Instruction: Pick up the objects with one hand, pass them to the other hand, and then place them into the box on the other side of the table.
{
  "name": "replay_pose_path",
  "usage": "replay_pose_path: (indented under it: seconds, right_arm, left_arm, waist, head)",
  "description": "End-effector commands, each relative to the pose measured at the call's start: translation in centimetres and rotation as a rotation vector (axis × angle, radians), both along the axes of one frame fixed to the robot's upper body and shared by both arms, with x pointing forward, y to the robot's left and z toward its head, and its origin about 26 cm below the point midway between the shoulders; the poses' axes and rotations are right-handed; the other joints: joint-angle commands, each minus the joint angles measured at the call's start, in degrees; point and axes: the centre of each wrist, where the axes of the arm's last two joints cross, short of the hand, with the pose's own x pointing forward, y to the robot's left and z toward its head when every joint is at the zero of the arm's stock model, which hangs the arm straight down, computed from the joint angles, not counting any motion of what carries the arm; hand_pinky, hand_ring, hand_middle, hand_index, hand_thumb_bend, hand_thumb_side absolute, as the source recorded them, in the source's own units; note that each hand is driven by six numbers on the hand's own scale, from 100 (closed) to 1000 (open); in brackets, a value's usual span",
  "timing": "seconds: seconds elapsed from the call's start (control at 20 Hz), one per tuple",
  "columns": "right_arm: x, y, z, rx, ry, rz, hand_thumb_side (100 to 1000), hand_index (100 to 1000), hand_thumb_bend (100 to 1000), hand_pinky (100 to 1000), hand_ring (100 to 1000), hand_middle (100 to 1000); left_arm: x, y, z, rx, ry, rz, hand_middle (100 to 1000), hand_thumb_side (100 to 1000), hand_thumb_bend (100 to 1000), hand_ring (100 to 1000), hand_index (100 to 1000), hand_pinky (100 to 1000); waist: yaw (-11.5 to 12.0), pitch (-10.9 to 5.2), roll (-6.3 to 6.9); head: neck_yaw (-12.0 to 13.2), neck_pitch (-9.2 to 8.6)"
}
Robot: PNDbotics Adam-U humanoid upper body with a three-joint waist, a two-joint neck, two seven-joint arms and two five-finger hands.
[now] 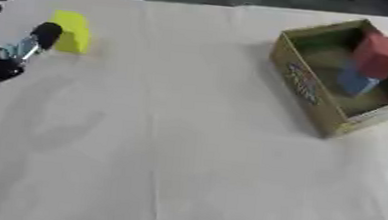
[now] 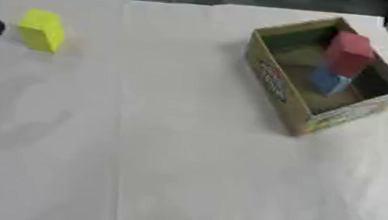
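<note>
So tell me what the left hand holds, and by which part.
Nothing: the left hand is in the air, higher than the yellow block, with no fingers curled round it.

Yellow block (image 2: 41,30), red block (image 1: 379,54), blue block (image 1: 355,81), olive box (image 1: 302,84).

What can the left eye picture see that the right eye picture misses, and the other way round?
Only the left eye view shows most of the left hand, with a finger in the air that overlaps the yellow block in view. Only the right eye view shows a dark shape at its upper right edge, too unclear to name. Both show the yellow block, the box, and the red block and blue block inside it.
</note>
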Motion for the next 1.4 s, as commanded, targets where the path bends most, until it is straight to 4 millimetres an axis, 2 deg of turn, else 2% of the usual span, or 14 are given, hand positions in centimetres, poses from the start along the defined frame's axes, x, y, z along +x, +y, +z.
replay_pose_path:
  seconds: [0.05,0.2,0.4,0.75,0.9,0.95,1.0,1.05,1.15,1.4]
  right_arm:
    - [-0.5,1.1,2.4,0.055,-0.067,0.043,453,927,100,1000,892,909]
    - [-1.0,2.2,3.0,0.118,-0.122,0.072,443,943,100,1000,917,913]
    - [-1.7,4.4,3.2,0.187,-0.19,0.121,462,918,100,1000,900,884]
    - [-2.6,6.7,3.0,0.23,-0.229,0.194,497,902,100,1000,902,868]
    - [-2.8,7.1,2.6,0.232,-0.227,0.197,472,901,100,1000,896,869]
    - [-2.8,7.3,2.4,0.23,-0.225,0.197,492,904,100,1000,896,872]
    - [-2.9,7.4,2.2,0.229,-0.222,0.198,460,905,100,1000,896,873]
    - [-2.9,7.6,2.1,0.229,-0.22,0.199,493,905,100,1000,895,873]
    - [-2.9,7.9,1.7,0.231,-0.214,0.202,493,908,100,1000,893,872]
    - [-2.9,8.4,1.1,0.224,-0.193,0.211,494,918,100,1000,884,874]
  left_arm:
    - [-0.2,1.2,1.7,-0.002,-0.061,0.047,626,524,634,714,769,712]
    - [0.0,2.2,2.8,-0.005,-0.096,0.1,622,498,634,706,776,710]
    - [0.6,3.0,5.0,0.051,-0.076,0.128,637,464,640,713,800,716]
    - [2.9,4.0,9.6,0.245,0.035,0.096,663,456,682,736,810,735]
    - [4.0,3.8,11.3,0.357,0.082,0.056,686,458,727,758,817,759]
    - [4.4,3.7,11.9,0.397,0.103,0.043,704,450,753,773,820,774]
    - [4.9,3.5,12.5,0.437,0.118,0.033,712,443,769,780,823,783]
    - [5.3,3.3,13.1,0.473,0.127,0.029,718,432,797,784,829,786]
    - [6.2,2.8,14.0,0.541,0.143,0.025,727,414,819,787,844,790]
    - [8.8,1.4,15.4,0.747,0.217,0.016,729,343,905,782,846,796]
  waist:
    - [-0.2,0.15,0.9]
    - [-0.3,0.25,1.09]
    - [-0.5,0.36,1.37]
    - [-0.9,0.45,1.64]
    - [-1.1,0.61,1.61]
    - [-1.2,0.67,1.58]
    - [-1.2,0.71,1.55]
    - [-1.2,0.74,1.51]
    - [-1.4,0.78,1.37]
    - [-1.7,1.0,1.14]
  head:
    - [2.0,-0.66]
    - [3.8,-0.83]
    - [5.6,-0.96]
    - [6.6,-1.13]
    - [6.8,-1.27]
    - [6.9,-1.35]
    - [7.1,-1.48]
    - [7.2,-1.59]
    - [7.7,-1.72]
    - [8.6,-1.9]
